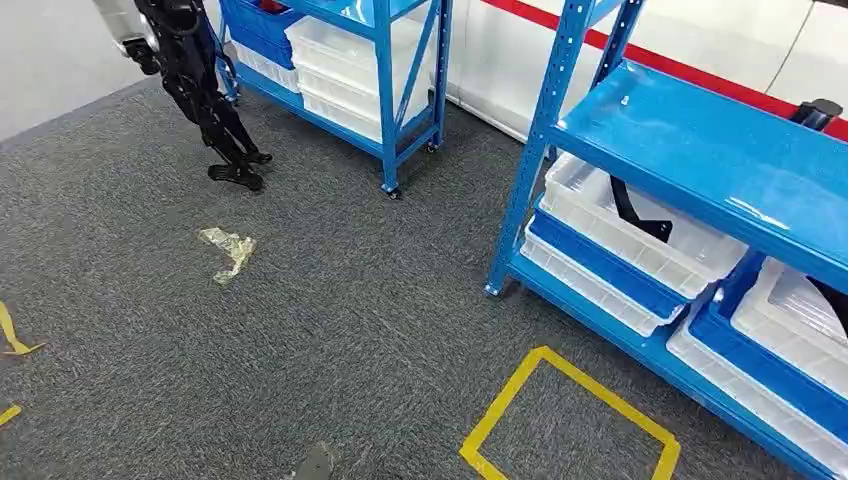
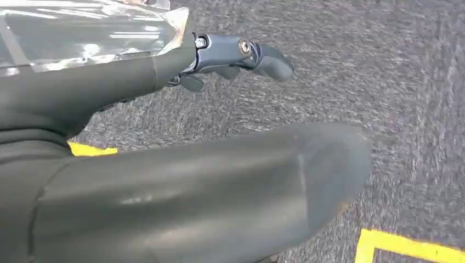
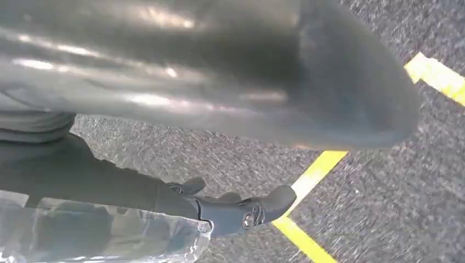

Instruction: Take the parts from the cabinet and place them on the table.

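Both arms hang by my sides over grey carpet. Left hand point(image 2: 236, 57): thumb and fingers apart, nothing between them — a clear plastic sleeve point(image 2: 88, 33) covers the wrist (looks like protective wrap, not cargo). Right hand point(image 3: 241, 211) reads the same, fingers loosely spread, empty, same clear wrap behind it.

The parts: a black curved part point(image 1: 635, 212) lies in a white bin point(image 1: 640, 235) on the lower level of the blue rack point(image 1: 700, 150) to my right; another dark piece at the far edge, can't ID it. No table in view, so can't say whether any parts sit there.

Floor: yellow tape square point(image 1: 570, 420) just in front of the rack — prob. a standing mark. Crumpled tape scrap point(image 1: 230, 250) farther left, second blue rack point(image 1: 385, 90) w/ white bins beyond, another robot's black legs point(image 1: 215, 110) beside it.
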Controlling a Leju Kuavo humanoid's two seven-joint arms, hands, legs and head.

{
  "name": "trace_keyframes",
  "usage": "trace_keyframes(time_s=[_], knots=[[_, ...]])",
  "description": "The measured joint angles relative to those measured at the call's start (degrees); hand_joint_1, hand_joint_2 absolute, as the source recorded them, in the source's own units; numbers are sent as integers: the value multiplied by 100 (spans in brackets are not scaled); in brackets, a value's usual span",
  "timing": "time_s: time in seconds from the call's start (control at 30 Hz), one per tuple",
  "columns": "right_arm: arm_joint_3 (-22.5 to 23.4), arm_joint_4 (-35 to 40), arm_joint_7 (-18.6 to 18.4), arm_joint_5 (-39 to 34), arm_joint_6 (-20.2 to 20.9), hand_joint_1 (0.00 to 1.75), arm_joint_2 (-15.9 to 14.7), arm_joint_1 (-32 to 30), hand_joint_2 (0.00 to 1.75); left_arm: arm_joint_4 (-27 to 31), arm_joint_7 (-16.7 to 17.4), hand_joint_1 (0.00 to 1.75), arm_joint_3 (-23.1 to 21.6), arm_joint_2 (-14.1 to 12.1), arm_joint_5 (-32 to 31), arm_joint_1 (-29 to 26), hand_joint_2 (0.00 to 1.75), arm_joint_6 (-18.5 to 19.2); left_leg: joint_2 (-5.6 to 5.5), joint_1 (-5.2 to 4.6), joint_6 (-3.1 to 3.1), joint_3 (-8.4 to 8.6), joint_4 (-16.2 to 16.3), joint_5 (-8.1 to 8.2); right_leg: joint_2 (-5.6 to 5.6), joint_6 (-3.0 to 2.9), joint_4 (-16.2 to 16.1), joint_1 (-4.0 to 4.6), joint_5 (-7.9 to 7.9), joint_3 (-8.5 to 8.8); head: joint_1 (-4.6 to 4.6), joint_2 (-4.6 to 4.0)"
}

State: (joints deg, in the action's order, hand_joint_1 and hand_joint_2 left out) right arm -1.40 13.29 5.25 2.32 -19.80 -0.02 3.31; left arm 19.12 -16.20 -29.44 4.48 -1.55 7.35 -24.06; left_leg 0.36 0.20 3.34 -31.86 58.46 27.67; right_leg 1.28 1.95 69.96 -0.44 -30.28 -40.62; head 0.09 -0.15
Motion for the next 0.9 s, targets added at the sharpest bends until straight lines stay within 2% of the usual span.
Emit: trace_keyframes(time_s=[0.03,0.07,0.1,0.13,0.17,0.2,0.23,0.27,0.3,0.33,0.37,0.4,0.43,0.47,0.5,0.53,0.57,0.6,0.63,0.67,0.7,0.73,0.77,0.8,0.83,0.9], knots=[[0,0,0,-2,0,0,0,11,0,0,-7,0,2,-2,17,-17,0,0,85,-4,0,-14,1,1,-28,5,429,-13,-141,-202,2,0],[-2,0,0,-2,0,0,0,5,0,-2,-9,0,2,-7,35,-25,0,0,156,-4,-2,-20,2,3,-48,38,649,-32,-180,-299,2,0],[-4,0,0,-2,0,0,0,-4,0,-2,-13,0,2,-7,35,-28,0,0,201,-1,-5,-24,3,4,-63,70,621,-50,-153,-285,0,0],[-4,0,-2,-2,0,0,0,-9,0,-2,-13,0,2,-7,35,-27,0,0,247,5,-8,-25,4,6,-80,114,461,-68,-82,-194,4,0],[-4,0,-4,-2,0,0,-2,-9,0,0,-15,0,2,-2,35,-27,0,0,292,12,-21,-24,5,13,-113,171,144,-90,39,-15,4,0],[-4,0,-7,-2,-4,0,-4,-4,0,0,-20,0,2,-2,35,-27,0,0,351,23,-38,-16,7,22,-181,235,-338,-112,201,253,2,0],[-7,0,-7,-2,-4,0,-7,6,0,0,-24,0,2,-2,35,-26,0,-2,402,30,-71,2,14,38,-340,287,-866,-132,349,561,7,0],[-9,0,-9,-4,-4,0,18,25,0,0,-26,0,2,-13,39,-25,0,-9,448,-27,-120,19,25,66,-633,260,-1100,-123,355,668,15,0],[-17,2,-18,-4,-7,0,20,40,0,0,-31,0,2,-9,41,-27,0,-15,496,-32,-175,32,30,105,-577,210,-1115,-73,392,715,0,0],[-26,0,-17,-4,-7,0,22,39,0,0,-31,0,2,-15,46,-21,0,-15,541,-42,-205,59,15,102,-496,147,-1095,-73,386,699,-57,0],[-31,0,-20,-7,-7,0,11,33,0,0,-31,0,2,-13,46,-14,0,-15,598,-24,-223,93,5,108,-437,139,-1094,-57,389,682,-44,0],[-31,0,-22,-13,-7,0,4,25,0,2,-31,0,2,-2,46,-5,0,-15,660,-8,-259,112,-8,113,-367,94,-1102,-53,396,672,-52,0],[-33,0,-22,-15,-7,0,-4,21,0,11,-31,0,0,7,46,8,0,-18,605,43,-313,100,21,158,-285,27,-1120,-144,420,700,-50,0],[-37,0,-22,-20,-7,0,7,21,0,11,-31,0,2,7,41,20,0,-18,333,55,-331,24,214,307,-237,-8,-1120,-135,423,698,-68,0],[-37,0,-20,-22,-7,0,-6,31,0,11,-31,0,0,7,41,20,0,-20,146,62,-330,-132,570,528,-187,-81,-1119,-123,430,694,-74,0],[-37,0,-17,-22,-7,0,-9,46,0,9,-31,0,0,9,41,7,0,-18,26,60,-334,-370,1075,772,-119,-112,-1119,-107,431,682,-74,0],[-37,0,-17,-26,-7,0,-7,48,0,9,-28,0,0,7,41,-6,0,-17,-25,61,-336,-597,1524,945,-46,-116,-1117,-89,429,676,-74,0],[-37,0,-17,-33,-4,0,-4,34,0,7,-28,0,0,7,41,-18,0,-17,-44,59,-331,-757,1815,998,28,-116,-1116,-68,430,679,-72,0],[-37,0,-17,-37,-7,0,-4,19,0,7,-28,0,0,5,41,-22,0,-17,-52,59,-316,-790,1817,917,103,-116,-1112,-56,430,685,-72,0],[-37,0,-17,-39,-7,0,-4,10,0,7,-28,0,2,-2,41,-20,0,-17,-55,59,-294,-707,1587,720,175,-115,-1110,-47,430,692,-72,0],[-37,0,-18,-39,-7,0,-7,9,0,7,-28,0,2,-4,41,-17,0,-17,-76,59,-266,-504,1129,434,251,-114,-1110,-46,430,707,-72,0],[-37,0,-17,-39,-7,0,-7,11,0,7,-28,0,0,-2,41,-13,0,-15,-179,63,-243,-260,619,173,318,-112,-1109,-47,430,719,-74,0],[-37,0,-17,-46,-7,0,-4,15,0,7,-28,0,0,-2,41,-11,0,-15,-428,75,-216,-77,216,49,379,-107,-1110,-51,432,718,-74,0],[-37,0,-17,-57,-7,0,0,30,0,7,-26,0,0,2,42,-4,0,-13,-555,90,-225,-17,61,113,424,-76,-1082,29,427,685,-57,0],[-37,0,-17,-61,-7,0,2,29,0,7,-20,0,0,2,41,-4,0,-7,-468,55,-224,-30,78,109,476,-35,-1102,-25,450,659,-59,0],[-37,0,-17,-70,-7,0,-2,-1,0,7,-2,0,2,2,44,7,0,-4,-375,-2,-167,-25,66,99,590,52,-1136,-66,479,627,-65,0]])
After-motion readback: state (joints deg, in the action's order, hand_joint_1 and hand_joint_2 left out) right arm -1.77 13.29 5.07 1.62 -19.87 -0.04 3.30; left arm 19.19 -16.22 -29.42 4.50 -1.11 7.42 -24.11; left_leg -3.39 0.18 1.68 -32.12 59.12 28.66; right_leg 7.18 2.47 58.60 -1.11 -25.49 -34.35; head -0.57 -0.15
